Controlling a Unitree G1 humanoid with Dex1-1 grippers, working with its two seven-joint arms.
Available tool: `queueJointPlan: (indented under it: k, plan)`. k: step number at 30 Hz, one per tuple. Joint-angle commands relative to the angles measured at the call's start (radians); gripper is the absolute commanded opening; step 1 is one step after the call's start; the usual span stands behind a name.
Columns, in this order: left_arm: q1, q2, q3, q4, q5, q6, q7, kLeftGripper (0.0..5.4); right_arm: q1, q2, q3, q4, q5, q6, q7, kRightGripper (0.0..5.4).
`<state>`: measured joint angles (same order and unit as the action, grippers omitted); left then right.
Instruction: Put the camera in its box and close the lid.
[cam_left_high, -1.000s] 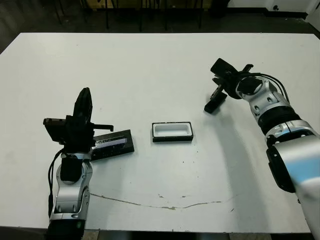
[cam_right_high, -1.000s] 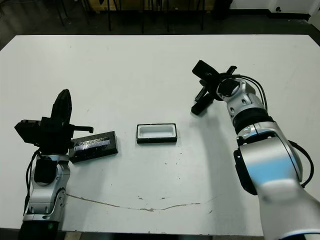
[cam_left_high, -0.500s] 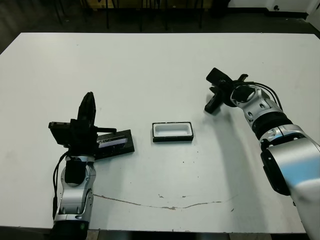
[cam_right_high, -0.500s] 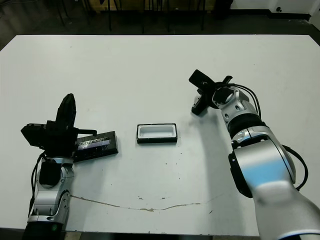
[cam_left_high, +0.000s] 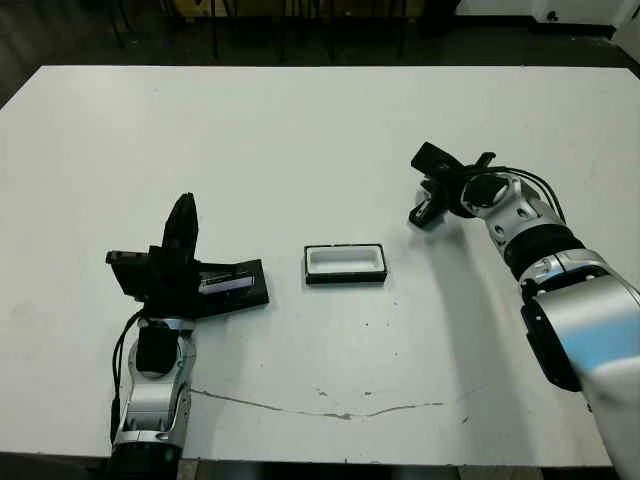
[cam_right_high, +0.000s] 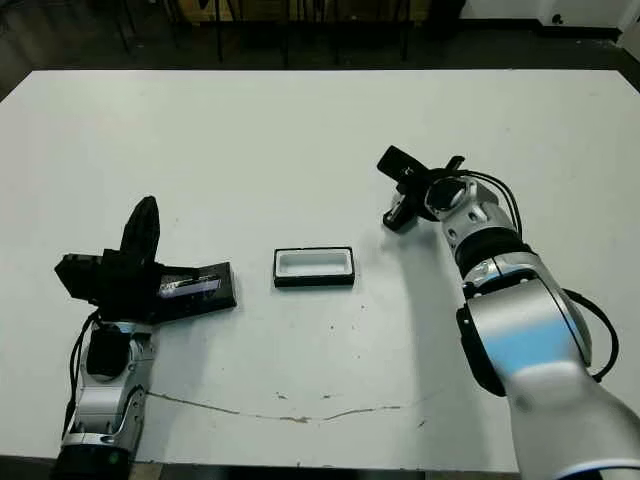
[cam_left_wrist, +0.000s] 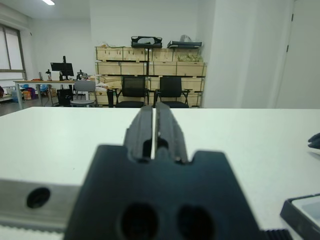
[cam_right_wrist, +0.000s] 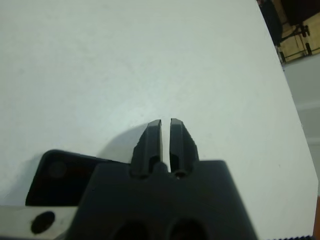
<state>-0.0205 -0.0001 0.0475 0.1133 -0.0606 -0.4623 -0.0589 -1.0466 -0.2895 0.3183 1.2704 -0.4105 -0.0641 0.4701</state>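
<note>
i see the box (cam_left_high: 345, 264) open at mid-table, bare table all round. lid (cam_left_high: 232, 286) left, beside closed left gripper (cam_left_high: 183, 213). camera (cam_left_high: 425, 209) far right, under closed right gripper (cam_left_high: 424, 158).

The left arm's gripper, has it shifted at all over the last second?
Yes. The left gripper has dropped toward the robot and edged nearer the box, which stayed put; it now hangs over the near end of the lid.

Beyond the white table (cam_left_wrist: 60, 135) stand white walls (cam_left_wrist: 240, 50), wooden crates (cam_left_wrist: 150, 61) stacked on shelves, two black office chairs (cam_left_wrist: 133, 91) (facing forward), a desk (cam_left_wrist: 37, 82) with a monitor (cam_left_wrist: 62, 68), and a ceiling light (cam_left_wrist: 49, 2).
</note>
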Motion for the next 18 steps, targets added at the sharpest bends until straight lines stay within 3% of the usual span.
queueJointPlan:
  k: [1, 18]
  plan:
    - [0.009, -0.002, 0.004, 0.021, -0.001, 0.002, 0.003, 0.00, 0.035, -0.028, 0.015, -0.007, -0.012, -0.032, 0.033, 0.01]
    - [-0.004, -0.005, 0.023, 0.038, 0.001, -0.010, 0.024, 0.00, 0.154, -0.134, 0.016, -0.118, 0.016, -0.108, 0.202, 0.01]
